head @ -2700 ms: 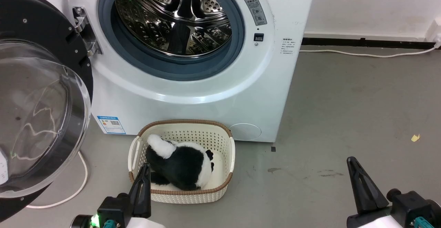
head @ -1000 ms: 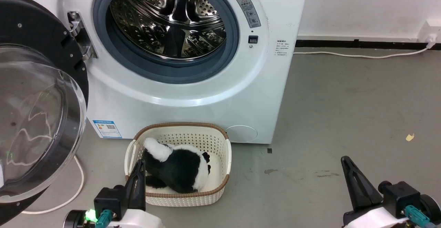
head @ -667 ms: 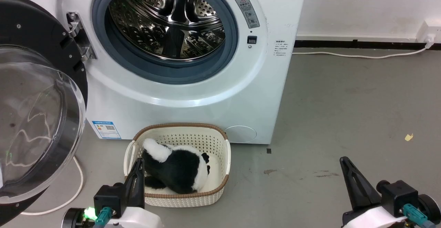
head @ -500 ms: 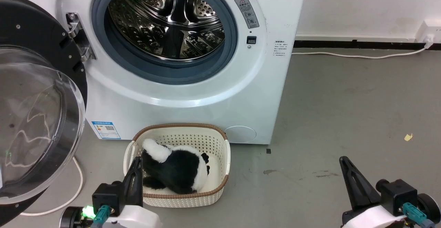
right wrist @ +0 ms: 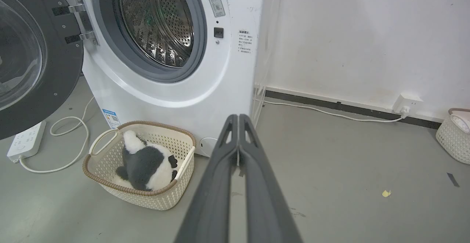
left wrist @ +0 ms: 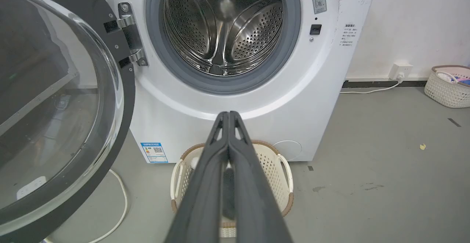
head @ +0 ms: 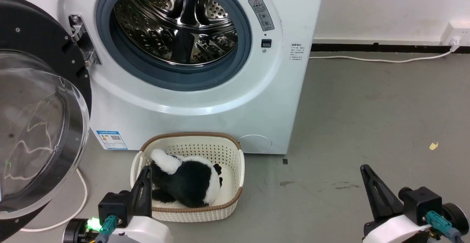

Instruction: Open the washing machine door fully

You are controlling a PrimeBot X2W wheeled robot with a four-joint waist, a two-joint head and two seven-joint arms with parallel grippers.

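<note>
"Grey floor [head: 367,118], white wall behind, and the washing machine [head: 205,100] square ahead. Where's the washing machine door [head: 40,118]?"

"Swung out on its hinge [head: 82,39] to the robot's left, glass bowl bulging toward us, well clear of the drum [head: 172,26]. I'd judge it about fully open."

"And the arms?"

"Both low, well apart from the door. The left jaws are pressed together, pointing at the basket [head: 198,215] that holds the plush toy [head: 187,180]. The right jaws are pressed together over bare floor. Neither holds anything, probably because no more pushing is needed."
</note>
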